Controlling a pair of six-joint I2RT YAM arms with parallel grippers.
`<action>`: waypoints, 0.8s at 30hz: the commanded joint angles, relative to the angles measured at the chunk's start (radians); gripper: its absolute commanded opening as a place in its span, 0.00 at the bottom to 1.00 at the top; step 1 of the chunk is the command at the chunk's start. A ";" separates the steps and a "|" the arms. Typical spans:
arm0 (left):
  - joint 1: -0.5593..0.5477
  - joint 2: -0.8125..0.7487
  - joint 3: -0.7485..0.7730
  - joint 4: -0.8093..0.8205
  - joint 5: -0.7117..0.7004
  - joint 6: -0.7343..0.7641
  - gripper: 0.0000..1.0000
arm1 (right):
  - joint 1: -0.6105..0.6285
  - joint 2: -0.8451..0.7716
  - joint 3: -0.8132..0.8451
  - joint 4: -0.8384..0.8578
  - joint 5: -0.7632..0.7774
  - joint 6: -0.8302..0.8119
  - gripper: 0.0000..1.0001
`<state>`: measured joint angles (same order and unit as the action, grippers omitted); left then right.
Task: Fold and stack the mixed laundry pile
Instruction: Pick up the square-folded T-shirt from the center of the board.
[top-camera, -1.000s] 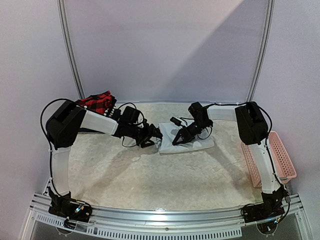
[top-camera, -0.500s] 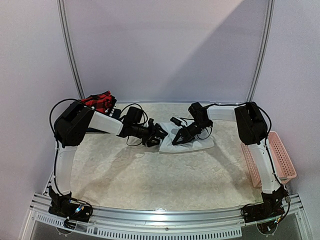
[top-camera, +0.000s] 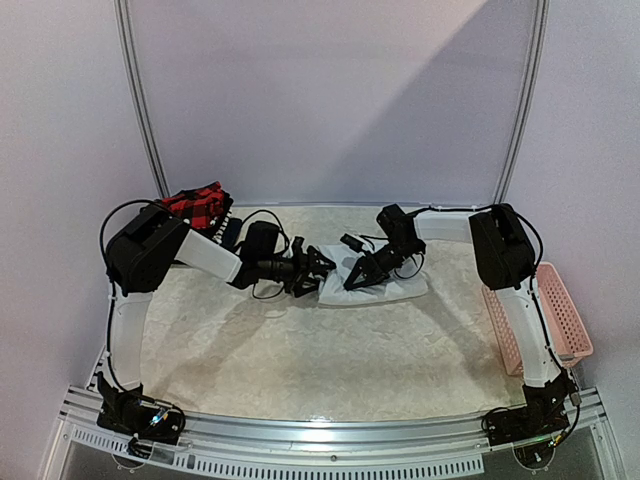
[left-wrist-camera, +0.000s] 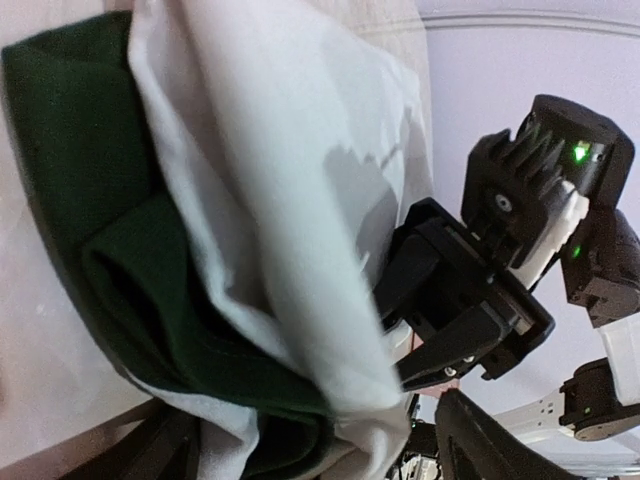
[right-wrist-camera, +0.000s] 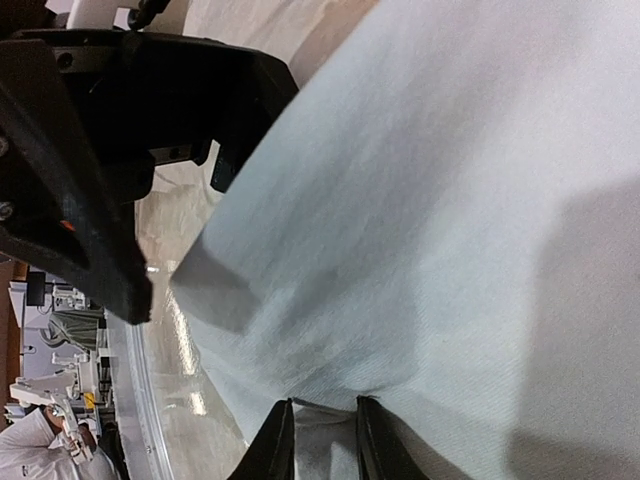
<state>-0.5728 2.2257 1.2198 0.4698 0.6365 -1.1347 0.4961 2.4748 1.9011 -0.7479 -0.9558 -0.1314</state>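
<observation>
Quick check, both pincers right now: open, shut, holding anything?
Left pincer: open, jaws spread around the edge of the white shirt.
Right pincer: shut on the white shirt.

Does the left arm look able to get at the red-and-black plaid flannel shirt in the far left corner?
Probably yes: the plaid flannel shirt lies uncovered behind its elbow, and the left gripper stands open, free to swing back.

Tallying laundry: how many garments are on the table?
2: a red-and-black plaid flannel shirt at the back-left corner, a folded white tee mid-table. Others may be hidden.
</observation>
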 joint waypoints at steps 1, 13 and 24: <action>0.005 -0.014 -0.015 0.019 -0.029 0.006 0.84 | 0.004 -0.054 -0.031 0.037 0.013 0.039 0.22; 0.004 -0.004 0.011 -0.098 -0.057 0.044 0.78 | 0.026 0.072 0.087 0.057 -0.007 0.155 0.24; -0.001 0.042 0.120 -0.321 -0.068 0.170 0.36 | -0.068 -0.148 0.010 -0.205 0.045 -0.084 0.25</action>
<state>-0.5739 2.2288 1.2896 0.2775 0.5800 -1.0405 0.4961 2.4981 1.9659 -0.7547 -0.9623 -0.0708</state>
